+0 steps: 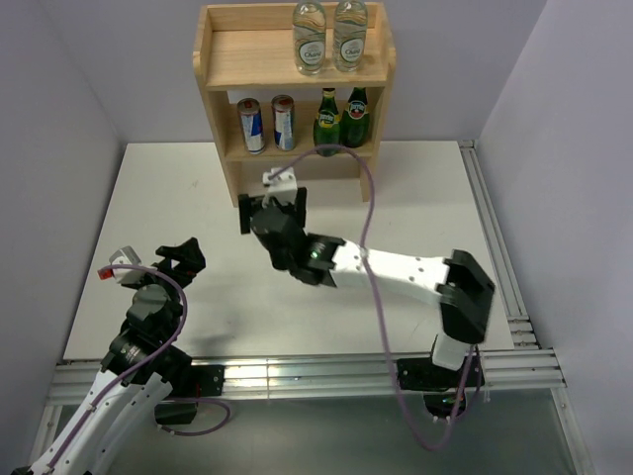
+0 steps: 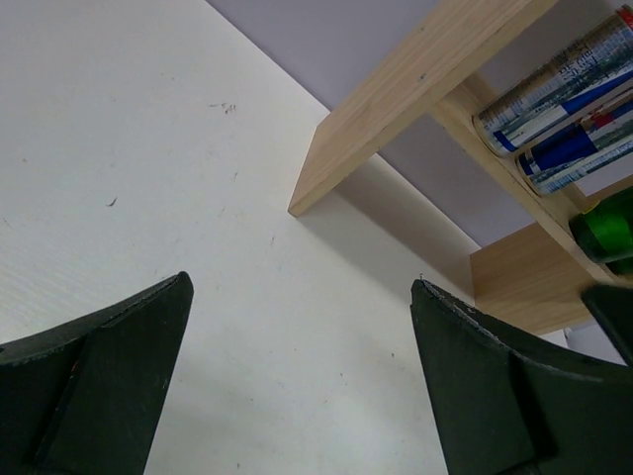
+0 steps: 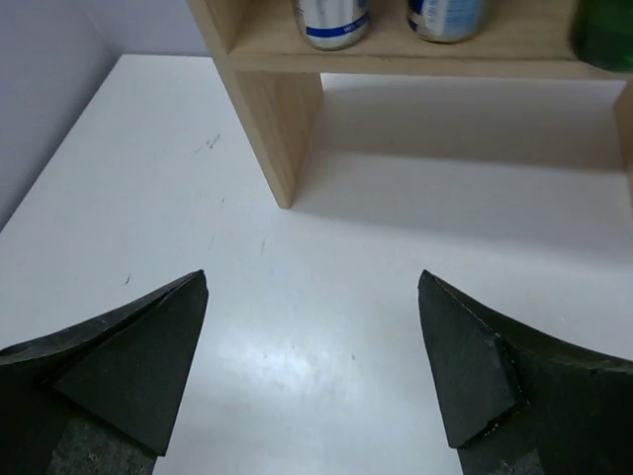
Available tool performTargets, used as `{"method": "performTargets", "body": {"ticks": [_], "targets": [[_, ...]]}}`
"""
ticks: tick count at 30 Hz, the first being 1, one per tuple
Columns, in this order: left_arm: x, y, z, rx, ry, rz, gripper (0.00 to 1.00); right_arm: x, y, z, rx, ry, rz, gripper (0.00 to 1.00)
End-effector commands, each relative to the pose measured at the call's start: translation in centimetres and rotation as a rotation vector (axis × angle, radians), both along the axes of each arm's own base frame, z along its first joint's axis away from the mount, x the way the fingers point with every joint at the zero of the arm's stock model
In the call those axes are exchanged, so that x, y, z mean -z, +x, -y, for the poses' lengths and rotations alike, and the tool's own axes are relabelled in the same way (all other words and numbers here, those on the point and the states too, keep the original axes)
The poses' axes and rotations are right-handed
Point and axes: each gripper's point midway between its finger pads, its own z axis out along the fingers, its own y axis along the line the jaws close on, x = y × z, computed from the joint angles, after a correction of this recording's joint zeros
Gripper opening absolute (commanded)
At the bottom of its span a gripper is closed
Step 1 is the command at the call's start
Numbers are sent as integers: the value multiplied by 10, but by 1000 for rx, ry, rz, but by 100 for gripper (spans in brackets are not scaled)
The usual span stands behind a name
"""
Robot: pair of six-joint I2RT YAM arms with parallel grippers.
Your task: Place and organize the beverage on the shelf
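Pine shelf (image 1: 247, 77), upper centre, is holding water bottles (image 1: 310, 38) on top, cans (image 1: 251, 126) and green bottles (image 1: 327, 121) seemingly on its middle tier. Left gripper (image 2: 302, 287) and right gripper (image 3: 312, 287) are hovering over the desk (image 1: 178, 188), fingers (image 3: 129, 346) apart.

Robotics lab test cell, bare white table (image 1: 198, 198), plain grey enclosure walls (image 1: 89, 69), aluminium rail frame (image 1: 326, 376)

Bright even overhead light; soft shadow under shelf (image 3: 267, 109); mild table (image 3: 297, 366) glare; sharp focus
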Motion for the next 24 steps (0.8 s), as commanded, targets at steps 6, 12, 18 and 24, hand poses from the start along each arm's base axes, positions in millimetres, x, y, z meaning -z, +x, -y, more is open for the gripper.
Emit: {"method": "performTargets", "body": {"ticks": [6, 12, 18, 24], "targets": [[-39, 2, 36, 209, 19, 158, 99, -35, -93, 130, 218, 117, 89, 94], [-88, -8, 62, 364, -2, 328, 99, -45, -111, 196, 293, 168, 113, 94], [-109, -8, 73, 418, 3, 371, 99, -54, -115, 223, 345, 193, 132, 94], [-115, -8, 81, 458, 12, 381, 99, -49, -116, 235, 396, 189, 131, 94]]}}
